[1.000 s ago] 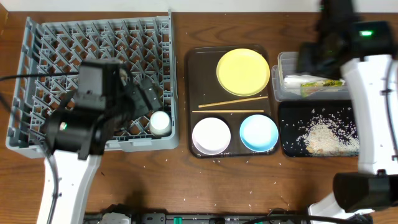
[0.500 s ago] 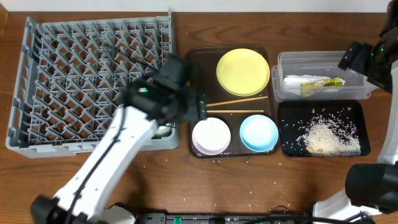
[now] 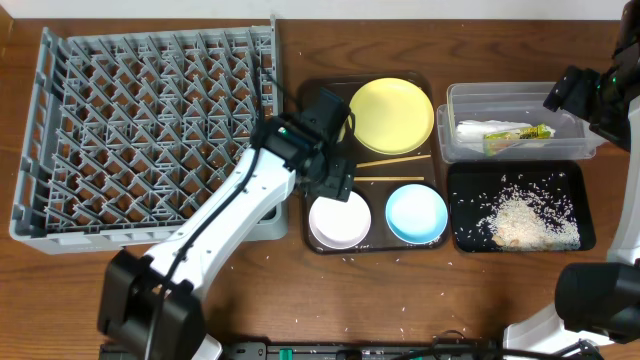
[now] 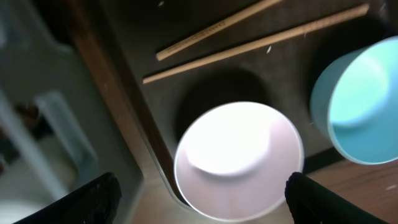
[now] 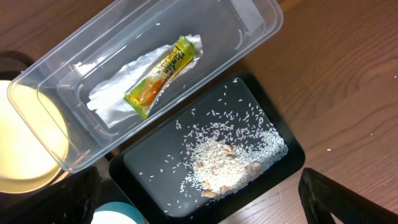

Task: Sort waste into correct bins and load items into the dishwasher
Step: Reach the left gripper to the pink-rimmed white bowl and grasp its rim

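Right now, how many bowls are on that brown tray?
2, side by side on the brown tray: a white bowl left, a light blue bowl right; none seems hidden.

Glossy white links and black cylindrical joints make up the left arm (image 3: 222, 215) and right arm (image 3: 598, 98), each wrist showing a small green light, with matte black fingertips (image 4: 87, 202).
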### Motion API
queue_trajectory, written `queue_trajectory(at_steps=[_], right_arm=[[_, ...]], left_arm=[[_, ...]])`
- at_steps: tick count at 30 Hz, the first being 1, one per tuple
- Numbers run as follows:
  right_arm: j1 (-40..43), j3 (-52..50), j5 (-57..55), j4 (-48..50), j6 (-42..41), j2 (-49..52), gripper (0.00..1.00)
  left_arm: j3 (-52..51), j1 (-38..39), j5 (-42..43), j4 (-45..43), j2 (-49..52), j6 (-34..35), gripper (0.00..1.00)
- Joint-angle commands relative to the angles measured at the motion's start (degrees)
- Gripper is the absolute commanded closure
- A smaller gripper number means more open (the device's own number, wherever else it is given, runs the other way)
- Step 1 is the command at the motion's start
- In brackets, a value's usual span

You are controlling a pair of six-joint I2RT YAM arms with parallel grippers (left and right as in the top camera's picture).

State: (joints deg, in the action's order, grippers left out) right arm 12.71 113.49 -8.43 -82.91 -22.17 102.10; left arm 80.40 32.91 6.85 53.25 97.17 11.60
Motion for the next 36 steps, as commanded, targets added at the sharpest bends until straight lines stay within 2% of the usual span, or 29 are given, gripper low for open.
queue_trajectory(at_steps=[1, 14, 24, 28, 32, 36], right_arm=[[-0.02, 0.04, -0.33, -0.07, -0.96, 0.22, 0.01], [-0.02, 0.04, -0.33, -0.07, -0.96, 0.22, 0.01], [-0.02, 0.04, -0.33, -0.07, -0.96, 0.22, 0.01], [-0.02, 0.04, -0.33, -0.04, -0.96, 0.22, 0.01], [-0.02, 0.04, -0.33, -0.07, -0.96, 0.22, 0.01], [-0.02, 0.04, -0.33, -0.07, -0.96, 0.22, 0.01]], left_arm=[[0.46, 0.07, -1.09, -0.66, 3.85, -9.66, 0.14], [0.39, 0.09, 1.73, 0.2, 11.63, -10.08, 0.14], [0.39, 0.68, 5.4, -0.28, 18.8, -10.1, 0.41], [0.39, 0.94, 5.42, -0.87, 19.65, -10.08, 0.6], [0.39, 0.92, 5.4, -1.11, 19.63, -10.05, 0.92], [0.44, 0.92, 5.42, -0.15, 19.1, -10.01, 0.92]])
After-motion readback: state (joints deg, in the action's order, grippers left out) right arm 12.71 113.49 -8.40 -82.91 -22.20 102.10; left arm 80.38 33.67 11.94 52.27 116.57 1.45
